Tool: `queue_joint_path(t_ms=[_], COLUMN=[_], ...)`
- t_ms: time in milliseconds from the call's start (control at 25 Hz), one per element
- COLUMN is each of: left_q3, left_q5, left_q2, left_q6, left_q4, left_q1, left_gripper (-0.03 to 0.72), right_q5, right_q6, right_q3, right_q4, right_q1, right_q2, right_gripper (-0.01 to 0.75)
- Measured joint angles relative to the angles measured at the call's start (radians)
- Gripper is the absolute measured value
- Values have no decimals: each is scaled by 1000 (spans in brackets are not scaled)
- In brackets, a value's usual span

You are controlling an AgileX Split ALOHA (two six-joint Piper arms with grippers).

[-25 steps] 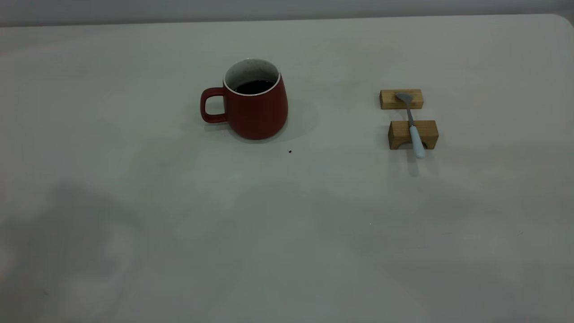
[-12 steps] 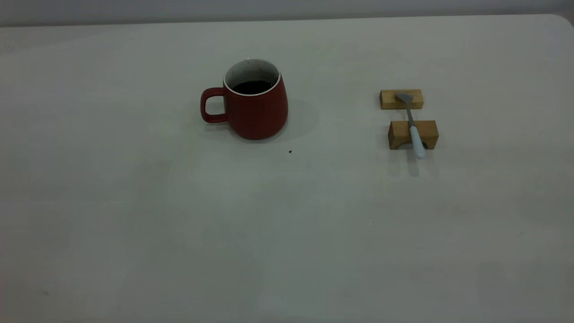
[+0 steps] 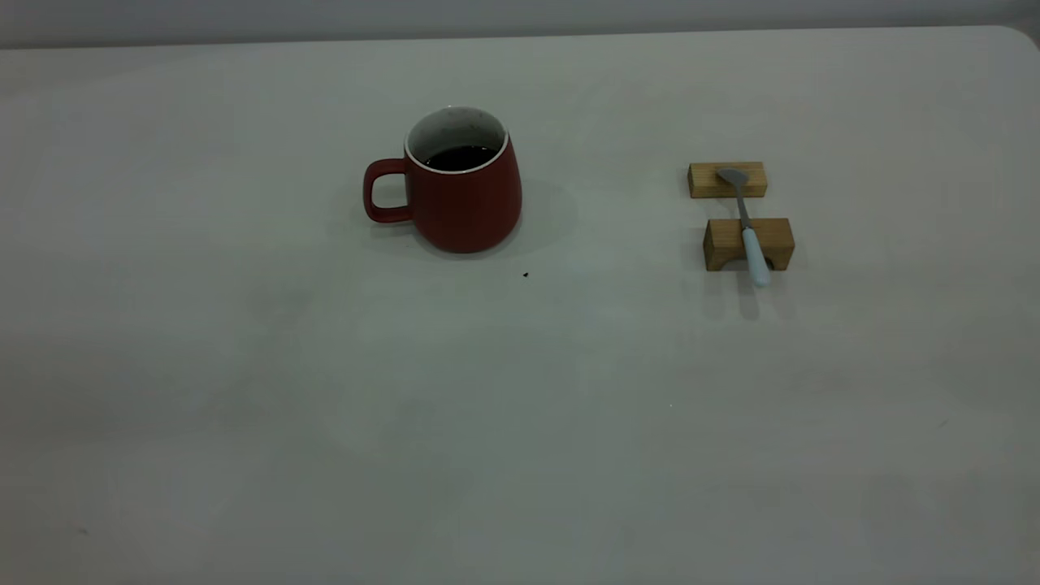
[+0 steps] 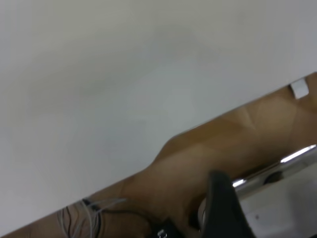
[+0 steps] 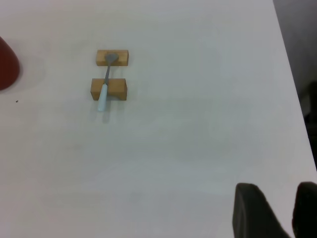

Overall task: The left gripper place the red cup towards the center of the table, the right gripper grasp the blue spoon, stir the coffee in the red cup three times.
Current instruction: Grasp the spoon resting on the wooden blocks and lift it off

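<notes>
Red cup: stands upright on the table, left of centre and toward the far side in the exterior view; loop handle points left; white rim and speckled inside show; only a red edge of it shows in the right wrist view
Coffee: dark liquid low inside the cup, surface well below the rim
Dark speck: lies on the table just near and right of the cup's base
Blue spoon: lies well right of the cup, across two wooden blocks; grey bowl rests on the far block; pale blue handle crosses the near block and sticks out past its near edge
Left gripper: off past the table's edge, over a brown floor; only one dark finger shows; cannot tell whether it is open or closed
Right gripper: hangs above the near right part of the table, well apart from the spoon; two dark fingers show with a gap between them, holding nothing
</notes>
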Motion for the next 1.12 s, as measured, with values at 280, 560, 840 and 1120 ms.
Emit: queue_joint_path(t_ms=[280, 560, 840, 1120], left_q3=[0, 0, 0, 0], left_q5=[4, 9, 19, 20], left_q2=[-121, -255, -322, -322], left_q6=[2, 2, 2, 2], left_q4=[-4, -4, -4, -4], left_q1=[70, 305, 423, 429], left_gripper=[535, 535, 535, 535], right_q5=[0, 0, 0, 0], right_q6=[0, 0, 1, 1], right_q3=[0, 0, 0, 0], right_q4=[0, 0, 0, 0], right_q1=[0, 0, 0, 0], right_q2=[0, 0, 0, 0], right_gripper=[240, 240, 240, 240])
